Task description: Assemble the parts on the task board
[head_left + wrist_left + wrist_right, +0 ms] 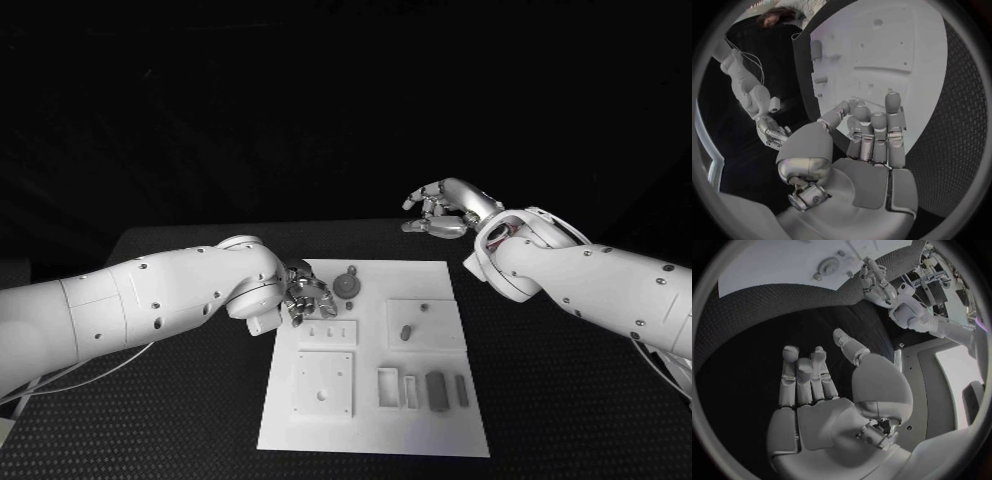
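Task board [433, 420]: flat white rectangular plate, matte, lying on the black table [577, 400], whose surface has a fine dimpled weave. Raised square blocks and shallow slots are moulded into the board. Grey parts on it: a round disc-shaped part [349, 284] near the board's far left corner, a small oblong part [407, 332] on a square block at mid-board, and a bar-shaped part [436, 385] lying beside the slots near the board's near right side.

Left hand [306, 297]: silver, at the board's far left edge, just beside the disc; fingers pointing down, close together, slightly curled, holding nothing.

Right hand [444, 210]: beyond the board's far edge, above bare table, palm open, fingers loosely apart, empty.
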Available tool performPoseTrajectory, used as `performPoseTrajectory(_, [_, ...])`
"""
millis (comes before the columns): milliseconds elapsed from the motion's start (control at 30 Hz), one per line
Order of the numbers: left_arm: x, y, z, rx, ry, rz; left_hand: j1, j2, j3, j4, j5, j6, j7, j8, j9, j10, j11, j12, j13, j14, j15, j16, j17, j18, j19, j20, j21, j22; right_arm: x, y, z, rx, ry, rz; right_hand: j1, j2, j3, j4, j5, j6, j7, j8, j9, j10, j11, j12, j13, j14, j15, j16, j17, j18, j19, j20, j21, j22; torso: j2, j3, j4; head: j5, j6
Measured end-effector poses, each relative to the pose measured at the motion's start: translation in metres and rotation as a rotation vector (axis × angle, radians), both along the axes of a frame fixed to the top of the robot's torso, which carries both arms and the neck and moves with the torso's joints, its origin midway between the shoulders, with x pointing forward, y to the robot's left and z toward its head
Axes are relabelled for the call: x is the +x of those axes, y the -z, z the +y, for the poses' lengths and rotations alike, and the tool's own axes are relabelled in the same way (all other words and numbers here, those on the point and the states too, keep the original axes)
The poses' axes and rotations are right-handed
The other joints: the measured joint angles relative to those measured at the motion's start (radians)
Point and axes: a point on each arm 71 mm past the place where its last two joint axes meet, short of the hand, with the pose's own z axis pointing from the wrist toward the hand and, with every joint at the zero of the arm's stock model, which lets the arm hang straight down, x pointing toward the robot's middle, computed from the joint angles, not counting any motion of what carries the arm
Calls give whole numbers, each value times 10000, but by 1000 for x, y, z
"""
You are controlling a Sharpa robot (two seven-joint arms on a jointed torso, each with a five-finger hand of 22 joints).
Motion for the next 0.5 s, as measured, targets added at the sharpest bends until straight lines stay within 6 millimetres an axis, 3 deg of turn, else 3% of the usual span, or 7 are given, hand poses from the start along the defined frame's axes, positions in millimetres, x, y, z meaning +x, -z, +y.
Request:
performPoseTrajectory(267, [-2,9,-1,410,110,176,-71,70,1,1,47,24,-26,-119,0,16,-16,163,193,72,-6,196,-3,-1,35,-34,529,-1,0,0,0,22,-10,17,79,0,0,0,0,-7,5,0,-9,1,0,0,-10,-1,1,1,0,3,-1,2,0,0,-7,-11,12,-41,-77])
performPoseTrajectory(367, [-5,17,0,623,220,374,-71,70,3,2,449,24,-29,-159,0,18,-18,163,232,76,-5,239,-29,-1,44,-56,668,-1,0,0,1,27,-22,22,79,1,0,0,0,-25,-7,0,-9,1,0,0,-10,-2,2,1,0,7,-15,15,0,0,-12,-11,14,-47,-93])
performPoseTrajectory(500, [-6,22,-2,691,260,515,-72,69,4,3,608,28,-28,-170,0,34,-34,163,244,91,5,268,-38,-1,11,-90,723,-1,0,0,2,30,-44,31,79,0,0,0,0,-27,-6,0,-9,1,0,0,-10,-3,3,1,1,12,-16,16,0,0,-12,-15,12,-61,-116])
